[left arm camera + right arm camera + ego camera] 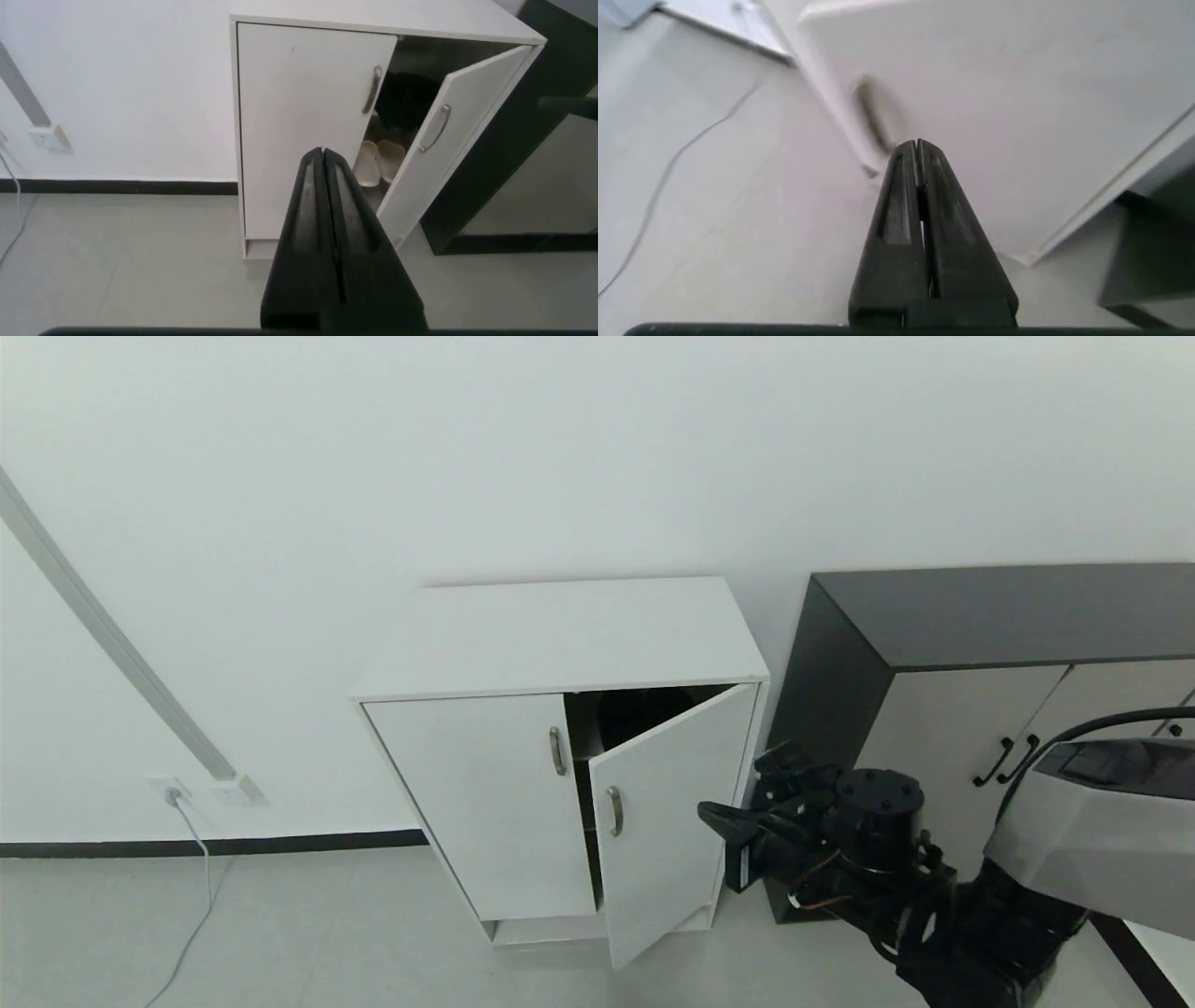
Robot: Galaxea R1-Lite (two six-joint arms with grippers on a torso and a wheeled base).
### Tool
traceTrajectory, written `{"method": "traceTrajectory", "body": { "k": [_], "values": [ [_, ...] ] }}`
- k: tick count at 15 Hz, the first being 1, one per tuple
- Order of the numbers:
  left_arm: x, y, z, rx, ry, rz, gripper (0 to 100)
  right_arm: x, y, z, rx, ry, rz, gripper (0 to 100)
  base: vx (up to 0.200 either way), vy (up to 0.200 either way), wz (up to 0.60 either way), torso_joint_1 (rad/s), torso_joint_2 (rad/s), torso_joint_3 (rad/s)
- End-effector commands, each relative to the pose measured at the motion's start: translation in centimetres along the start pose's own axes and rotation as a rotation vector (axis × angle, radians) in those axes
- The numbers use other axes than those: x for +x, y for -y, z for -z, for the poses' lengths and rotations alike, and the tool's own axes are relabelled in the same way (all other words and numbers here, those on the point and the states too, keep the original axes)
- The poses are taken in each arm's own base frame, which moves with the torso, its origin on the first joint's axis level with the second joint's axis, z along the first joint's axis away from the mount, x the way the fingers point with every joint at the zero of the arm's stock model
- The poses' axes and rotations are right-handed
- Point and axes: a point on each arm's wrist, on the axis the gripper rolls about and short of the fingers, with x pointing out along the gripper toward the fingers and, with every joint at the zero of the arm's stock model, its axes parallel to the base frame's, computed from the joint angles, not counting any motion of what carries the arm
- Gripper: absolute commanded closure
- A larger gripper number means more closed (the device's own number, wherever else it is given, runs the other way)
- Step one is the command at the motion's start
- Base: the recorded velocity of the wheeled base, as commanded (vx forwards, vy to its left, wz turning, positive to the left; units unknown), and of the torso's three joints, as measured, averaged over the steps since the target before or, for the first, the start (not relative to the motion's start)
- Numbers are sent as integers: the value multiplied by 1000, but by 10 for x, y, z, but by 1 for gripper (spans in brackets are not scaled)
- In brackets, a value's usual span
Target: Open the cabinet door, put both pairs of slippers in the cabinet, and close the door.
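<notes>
The white cabinet (560,635) stands against the wall. Its left door (485,803) is closed and its right door (667,821) hangs partly open. Through the gap, a pale pair of slippers (381,161) lies on a lower shelf, with a dark shape (408,98) on the shelf above that I cannot make out. My right gripper (711,813) is shut, just off the outer face of the open door (1018,103), close to its handle (868,112). My left gripper (322,154) is shut on nothing, held back from the cabinet front (299,121).
A dark grey cabinet (980,616) with pale doors stands right next to the white one on its right. A wall socket (173,793) with a cable trailing over the floor is at the left. Open tiled floor (327,933) lies in front.
</notes>
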Motion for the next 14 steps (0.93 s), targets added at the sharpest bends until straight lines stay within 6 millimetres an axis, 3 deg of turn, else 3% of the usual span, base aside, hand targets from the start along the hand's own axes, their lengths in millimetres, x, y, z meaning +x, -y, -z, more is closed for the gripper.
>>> {"method": "traceTrajectory", "body": {
  "k": [1, 5, 7, 14],
  "values": [
    [0, 0, 0, 0, -1, -1, 100, -25, -3, 15, 1, -29, -32, 100, 200, 0, 0, -12, -12, 7],
    [0, 0, 0, 0, -1, -1, 100, -32, -3, 27, 3, -58, -29, 100, 200, 0, 0, 8, 7, 5],
    [0, 0, 0, 0, -1, 1, 100, -29, -2, 31, 2, -62, -27, 100, 0, 0, 0, 0, 0, 0],
    [0, 0, 0, -1, -1, 1, 100, 20, 9, 20, 11, -53, 13, 100, 0, 0, 0, 0, 0, 0]
  ]
}}
